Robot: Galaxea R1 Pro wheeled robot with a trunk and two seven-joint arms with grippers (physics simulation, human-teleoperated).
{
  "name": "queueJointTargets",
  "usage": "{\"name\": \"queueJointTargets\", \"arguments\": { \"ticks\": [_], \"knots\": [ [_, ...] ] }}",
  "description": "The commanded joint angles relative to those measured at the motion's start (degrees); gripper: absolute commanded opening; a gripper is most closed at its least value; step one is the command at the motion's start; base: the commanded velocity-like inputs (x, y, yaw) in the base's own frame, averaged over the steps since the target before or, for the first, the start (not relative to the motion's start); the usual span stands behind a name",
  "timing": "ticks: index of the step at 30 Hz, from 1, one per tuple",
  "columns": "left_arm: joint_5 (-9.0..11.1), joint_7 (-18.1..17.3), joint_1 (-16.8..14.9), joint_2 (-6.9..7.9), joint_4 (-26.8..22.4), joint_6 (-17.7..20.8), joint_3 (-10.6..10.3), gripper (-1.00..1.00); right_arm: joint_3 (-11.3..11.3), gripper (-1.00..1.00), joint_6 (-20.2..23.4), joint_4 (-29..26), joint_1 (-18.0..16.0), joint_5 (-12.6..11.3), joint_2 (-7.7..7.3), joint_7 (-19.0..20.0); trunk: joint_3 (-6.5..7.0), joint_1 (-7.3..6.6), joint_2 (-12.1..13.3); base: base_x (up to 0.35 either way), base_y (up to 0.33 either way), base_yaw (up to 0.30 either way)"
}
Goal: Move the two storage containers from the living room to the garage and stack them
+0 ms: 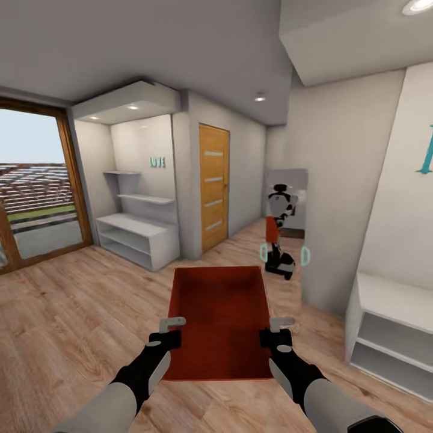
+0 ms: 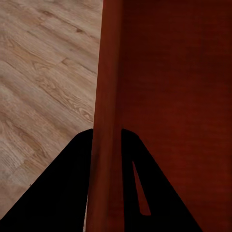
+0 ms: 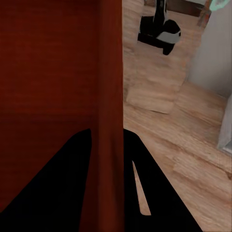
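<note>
— Where is the storage container (image 1: 219,319)?

— Low in the middle of the head view, carried above the wood-plank floor (image 1: 66,313). It is orange-red, open-topped, ribbed inside.

— And the grippers?

— The left gripper (image 1: 171,332) is clamped over the bin's left wall, the right gripper (image 1: 278,332) over its right wall. In each wrist view the thin wall runs between the dark fingers (image 2: 63,193), closed onto it.

— Any writing?

— Small teal letters (image 1: 157,162) on the wall above the white shelves (image 1: 137,237), upper left of centre; they read LOVE. Another teal letter (image 1: 426,150) is cut by the right edge.

— Anything else?

— A wooden door (image 1: 214,186) at centre, and a mirror (image 1: 285,225) beside it reflecting the robot.
</note>
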Motion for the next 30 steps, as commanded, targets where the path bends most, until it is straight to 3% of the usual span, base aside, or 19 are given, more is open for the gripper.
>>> {"name": "queueJointTargets", "arguments": {
  "ticks": [1, 11, 30],
  "knots": [
    [0.4, 1.3, 0.0, 1.57, 0.0, 0.4, 4.0, -1.00, -3.1, -1.00, -3.0, -0.1, -0.1, 0.3, -0.09, -1.1, -0.09, 0.05, -0.1, 0.322, 0.000, 0.269],
    [0.4, 1.3, 0.0, 1.57, 0.0, 0.4, 4.0, -1.00, -3.1, -1.00, -3.1, -0.2, -0.1, 0.3, -0.09, -1.1, -0.09, 0.05, -0.1, 0.322, 0.000, 0.224],
    [0.4, 1.3, 0.0, 1.57, 0.0, 0.3, 4.0, -1.00, -3.2, -1.00, -3.1, -0.4, -0.1, 0.2, -0.09, -1.1, -0.09, 0.05, -0.1, 0.322, 0.000, 0.010]
  ]
}}
